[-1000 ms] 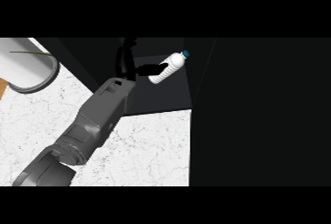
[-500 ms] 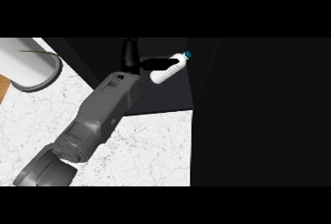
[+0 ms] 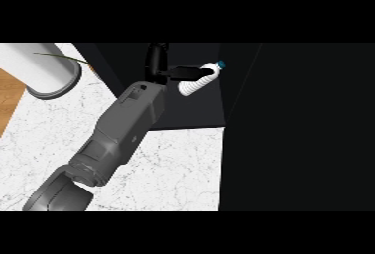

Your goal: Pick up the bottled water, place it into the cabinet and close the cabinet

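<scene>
The bottled water (image 3: 192, 87) is white and ribbed with a blue cap (image 3: 220, 64). It is tilted, cap up and to the right, inside the dark open cabinet (image 3: 198, 111). My left hand (image 3: 156, 62) reaches into the cabinet from the lower left on its grey forearm. Its black thumb stretches straight across the bottle's upper part and hides its middle. I cannot tell whether the bottle's base touches the cabinet floor. My right hand does not show.
A large black panel (image 3: 307, 129), the cabinet's door or side, fills the right half of the view. A white cylindrical pot (image 3: 44, 74) with a thin green stem stands at the back left on the white marble counter (image 3: 176, 168). Brown wood (image 3: 9, 101) shows past the counter's left edge.
My forearm has pushed a little farther into the cabinet. The bottle has shifted slightly to the right.
</scene>
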You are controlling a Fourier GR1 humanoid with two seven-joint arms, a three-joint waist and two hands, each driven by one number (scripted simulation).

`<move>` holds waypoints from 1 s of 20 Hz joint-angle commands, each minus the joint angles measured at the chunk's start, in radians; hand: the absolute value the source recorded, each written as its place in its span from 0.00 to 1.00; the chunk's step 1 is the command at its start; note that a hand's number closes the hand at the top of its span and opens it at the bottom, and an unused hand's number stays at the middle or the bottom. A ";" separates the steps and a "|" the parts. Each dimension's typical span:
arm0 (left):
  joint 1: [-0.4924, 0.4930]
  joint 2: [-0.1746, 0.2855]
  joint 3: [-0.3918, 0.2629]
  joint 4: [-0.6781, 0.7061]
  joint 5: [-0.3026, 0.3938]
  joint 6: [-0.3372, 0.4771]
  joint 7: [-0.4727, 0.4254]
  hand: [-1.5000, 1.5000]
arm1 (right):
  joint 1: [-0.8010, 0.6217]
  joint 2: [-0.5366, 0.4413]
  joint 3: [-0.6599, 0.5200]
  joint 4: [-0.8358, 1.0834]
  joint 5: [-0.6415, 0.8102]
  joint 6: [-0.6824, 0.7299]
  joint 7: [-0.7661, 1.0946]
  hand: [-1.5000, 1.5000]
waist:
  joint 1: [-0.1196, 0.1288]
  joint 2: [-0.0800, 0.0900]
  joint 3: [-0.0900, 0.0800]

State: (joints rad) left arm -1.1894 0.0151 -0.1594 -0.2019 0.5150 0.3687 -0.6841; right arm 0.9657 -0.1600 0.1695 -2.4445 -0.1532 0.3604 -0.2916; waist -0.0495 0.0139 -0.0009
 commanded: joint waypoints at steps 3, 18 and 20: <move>0.051 -0.015 -0.018 -0.082 0.001 -0.019 0.003 0.00 | -0.005 0.030 0.051 -0.109 -0.028 -0.052 0.118 0.00 | 0.028 -0.013 0.000; 0.486 -0.015 -0.282 -0.593 0.135 -0.161 0.036 0.00 | 0.011 0.006 0.042 -0.126 -0.034 -0.046 0.120 0.00 | 0.048 -0.021 0.001; 0.513 -0.015 -0.301 -0.680 0.118 -0.152 0.049 0.00 | -0.006 0.035 0.087 -0.156 0.030 -0.103 0.175 0.00 | 0.056 -0.021 0.000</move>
State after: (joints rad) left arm -0.7520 0.0008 -0.4157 -0.7514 0.6336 0.2352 -0.6426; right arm 0.9458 -0.1218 0.2536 -2.4631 -0.1224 0.2955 -0.2090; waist -0.0029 -0.0079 -0.0006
